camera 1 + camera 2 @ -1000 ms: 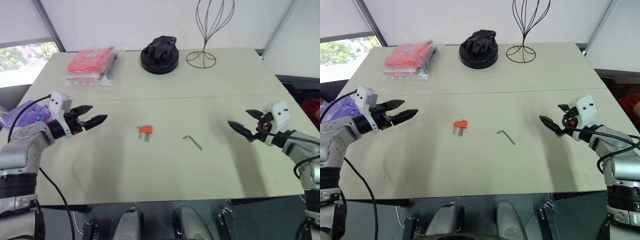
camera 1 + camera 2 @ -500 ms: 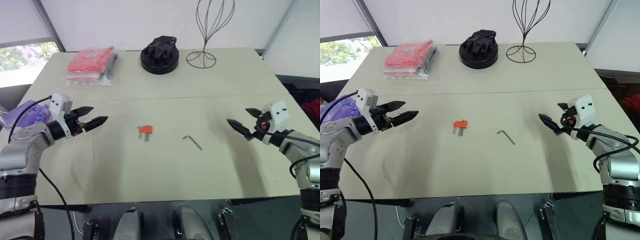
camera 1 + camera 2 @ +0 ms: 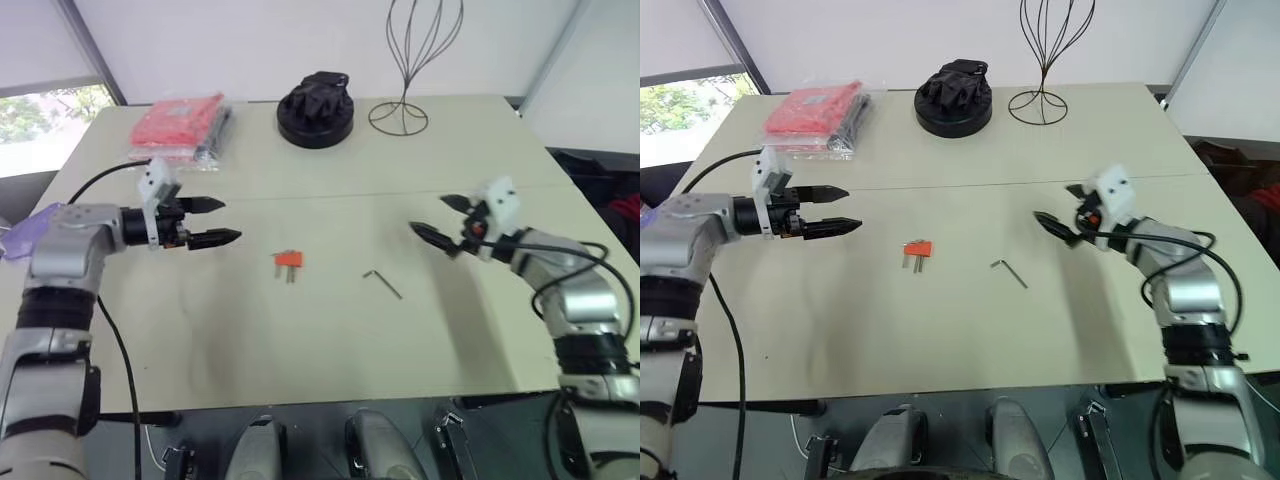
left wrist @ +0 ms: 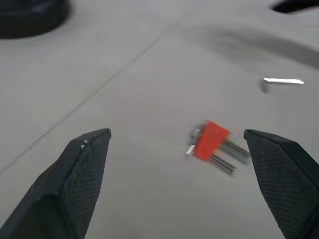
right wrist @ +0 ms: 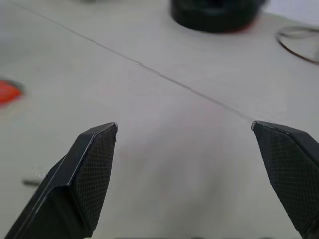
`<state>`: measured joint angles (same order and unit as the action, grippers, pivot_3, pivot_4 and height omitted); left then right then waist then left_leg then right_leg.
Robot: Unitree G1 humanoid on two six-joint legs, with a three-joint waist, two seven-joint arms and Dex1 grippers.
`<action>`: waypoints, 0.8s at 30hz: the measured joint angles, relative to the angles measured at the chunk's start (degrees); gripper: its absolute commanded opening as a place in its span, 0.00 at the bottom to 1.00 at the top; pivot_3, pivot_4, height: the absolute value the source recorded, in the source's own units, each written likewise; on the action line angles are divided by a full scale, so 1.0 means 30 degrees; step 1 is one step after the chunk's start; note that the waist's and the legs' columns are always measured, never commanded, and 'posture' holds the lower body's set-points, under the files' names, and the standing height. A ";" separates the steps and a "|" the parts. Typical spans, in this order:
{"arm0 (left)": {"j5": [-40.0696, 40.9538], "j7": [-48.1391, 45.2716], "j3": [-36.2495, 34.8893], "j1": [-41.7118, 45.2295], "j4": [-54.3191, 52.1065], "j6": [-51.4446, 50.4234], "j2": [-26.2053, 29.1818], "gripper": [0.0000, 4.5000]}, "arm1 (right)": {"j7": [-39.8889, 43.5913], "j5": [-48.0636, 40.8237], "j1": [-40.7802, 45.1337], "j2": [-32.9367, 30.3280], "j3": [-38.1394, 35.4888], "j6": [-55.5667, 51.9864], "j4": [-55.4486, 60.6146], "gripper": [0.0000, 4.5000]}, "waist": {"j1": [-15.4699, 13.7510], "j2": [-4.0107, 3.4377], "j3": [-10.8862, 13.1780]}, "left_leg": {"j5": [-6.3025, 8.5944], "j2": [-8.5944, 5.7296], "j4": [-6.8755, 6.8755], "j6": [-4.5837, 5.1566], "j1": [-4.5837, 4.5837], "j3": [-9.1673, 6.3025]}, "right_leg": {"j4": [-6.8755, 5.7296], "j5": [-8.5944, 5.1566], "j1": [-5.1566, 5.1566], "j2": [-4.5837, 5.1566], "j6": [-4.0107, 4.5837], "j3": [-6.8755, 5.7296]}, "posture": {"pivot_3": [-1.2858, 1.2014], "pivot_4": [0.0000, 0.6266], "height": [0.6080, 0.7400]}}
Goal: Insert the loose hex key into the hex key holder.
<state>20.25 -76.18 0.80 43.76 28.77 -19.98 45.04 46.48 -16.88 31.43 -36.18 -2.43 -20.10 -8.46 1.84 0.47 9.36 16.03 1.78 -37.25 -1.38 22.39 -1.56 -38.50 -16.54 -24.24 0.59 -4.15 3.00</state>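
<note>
From the left eye view, one pale table (image 3: 330, 340) carries one loose hex key (image 3: 383, 283), lying flat near the middle and a little toward the right arm, and one hex key holder (image 3: 289, 261), a small orange block just to its left, the two apart and not touching; how many short keys stick out of the block is too small to count here. At the far edge sit one red packaged bundle (image 3: 183, 128), one round black stand (image 3: 316, 108) and one wire frame (image 3: 412, 62), its top cut off by the picture's edge. The left pincer (image 3: 212, 222) hangs above the table to the left of the holder, released and holding nothing; the right pincer (image 3: 436, 220) hangs to the right of the key, likewise spread wide and empty. The left wrist view shows two black fingers (image 4: 79, 174) standing far apart, with the holder between them on the table, blurred, and the key a pale streak beyond. The right wrist view shows two black fingers (image 5: 84, 179) wide apart over bare table, with an orange smear of the holder at one edge.
</note>
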 measured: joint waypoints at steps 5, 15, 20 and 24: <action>-0.1579 -0.2576 0.1032 0.1827 0.2565 0.1909 0.0207 0.99 | 0.2229 0.1609 0.2402 0.1764 0.3159 0.2124 -0.2539 1.00 | 0.0242 0.0002 0.0001 | 0.0001 0.0001 0.0000 0.0002 0.0009 -0.0008 | -0.0003 0.0000 -0.0004 0.0011 -0.0001 -0.0009 | 0.52 0.24 1.00; -0.1501 -0.3419 0.1251 -0.1067 -0.1230 0.1084 0.0372 0.99 | 0.3886 0.4167 0.5000 0.5921 0.6010 0.7428 -0.9901 1.00 | 0.0279 0.0005 0.0003 | 0.0000 0.0008 -0.0042 -0.0001 0.0012 -0.0015 | -0.0169 0.0000 -0.0054 0.0054 -0.0001 -0.0004 | 0.52 0.24 1.00; -0.0683 -0.2086 0.0411 -0.2856 -0.4201 -0.0419 0.0372 0.99 | 0.4143 0.5276 0.6607 0.7704 0.6336 0.9419 -1.3948 1.00 | 0.0339 0.0010 0.0006 | 0.0000 0.0011 -0.0046 -0.0001 0.0004 -0.0027 | -0.0194 0.0000 -0.0072 0.0043 -0.0001 -0.0004 | 0.52 0.24 1.00; -0.0068 -0.0988 -0.0312 -0.4354 -0.6018 -0.1334 0.0396 0.99 | 0.4093 0.5956 0.7502 0.8516 0.6340 1.0607 -1.6252 1.00 | 0.0494 0.0009 0.0006 | -0.0001 0.0014 -0.0037 -0.0003 0.0004 -0.0042 | -0.0194 0.0000 -0.0073 0.0049 0.0000 -0.0005 | 0.52 0.24 1.00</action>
<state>20.04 -79.14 -0.13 30.70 10.72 -23.98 46.22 58.76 0.99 53.93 -10.63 16.59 11.72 -57.22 3.32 0.50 9.38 16.02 1.82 -37.36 -1.39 22.41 -1.69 -39.08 -16.54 -24.46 0.73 -4.15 2.98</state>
